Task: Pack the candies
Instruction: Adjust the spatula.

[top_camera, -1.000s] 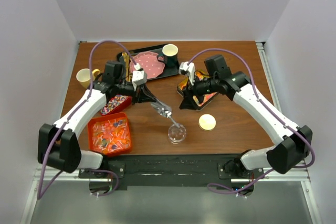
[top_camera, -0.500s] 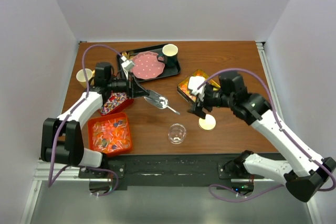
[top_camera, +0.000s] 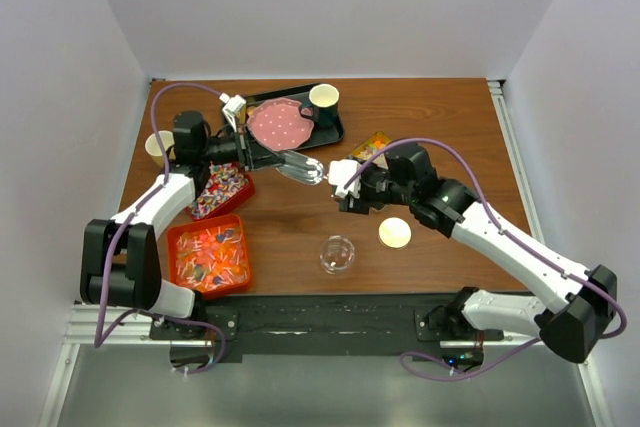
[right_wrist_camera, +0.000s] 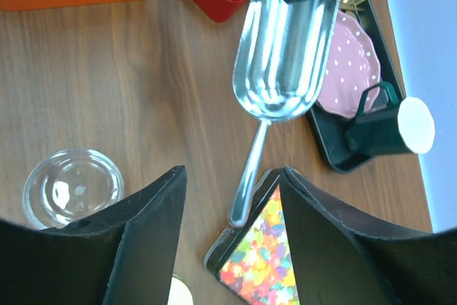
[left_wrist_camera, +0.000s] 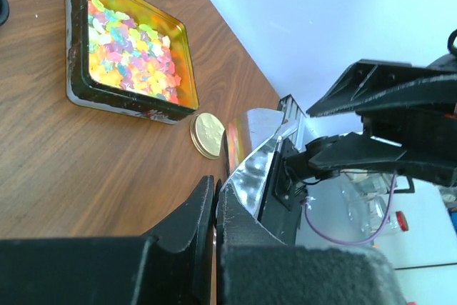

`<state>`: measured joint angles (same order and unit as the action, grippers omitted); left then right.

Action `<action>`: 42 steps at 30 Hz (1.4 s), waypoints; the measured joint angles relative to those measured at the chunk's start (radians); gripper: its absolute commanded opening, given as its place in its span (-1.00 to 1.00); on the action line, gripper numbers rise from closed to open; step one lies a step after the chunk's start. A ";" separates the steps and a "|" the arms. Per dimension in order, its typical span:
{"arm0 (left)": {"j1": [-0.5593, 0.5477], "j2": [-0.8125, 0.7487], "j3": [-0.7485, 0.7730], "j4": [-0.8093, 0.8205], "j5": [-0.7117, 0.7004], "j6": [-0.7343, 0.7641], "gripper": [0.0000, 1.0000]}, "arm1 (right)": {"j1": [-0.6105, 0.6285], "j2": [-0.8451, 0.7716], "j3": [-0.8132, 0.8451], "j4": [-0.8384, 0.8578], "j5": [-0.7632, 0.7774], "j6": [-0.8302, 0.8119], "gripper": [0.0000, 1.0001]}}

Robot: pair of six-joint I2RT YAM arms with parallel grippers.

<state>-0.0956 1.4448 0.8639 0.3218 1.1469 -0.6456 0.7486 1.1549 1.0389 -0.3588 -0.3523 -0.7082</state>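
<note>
Scoop [right_wrist_camera: 285, 48] pinched by left tool [left_wrist_camera: 216, 194], right tool [right_wrist_camera: 232, 171] spread wide near its handle

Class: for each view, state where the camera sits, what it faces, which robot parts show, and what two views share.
Top external: above, behind the bases, looking down on the table; left arm and right arm show.
Left wrist: on that arm, facing across the wood toward the tin; left gripper shut on the scoop.
Right wrist: on its arm, looking down on scoop, clear dish; right gripper open.
Shared: both wrist views show scoop and tin.
</note>
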 measured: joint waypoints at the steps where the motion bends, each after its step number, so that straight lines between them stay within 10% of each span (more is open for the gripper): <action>1: 0.002 0.000 0.000 0.005 0.000 -0.011 -1.00 | 0.004 0.006 0.000 0.008 0.000 -0.006 0.11; 25: 0.010 0.003 0.000 0.048 -0.026 -0.172 -1.00 | 0.117 0.077 -0.050 0.200 0.201 -0.163 -0.22; 42: 0.028 0.014 -0.016 0.100 -0.027 -0.257 -1.00 | 0.127 0.064 -0.054 0.219 0.282 -0.195 0.03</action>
<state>-0.0673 1.4586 0.8482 0.4213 1.1202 -0.9024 0.8753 1.2190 0.9852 -0.1398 -0.0708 -0.9031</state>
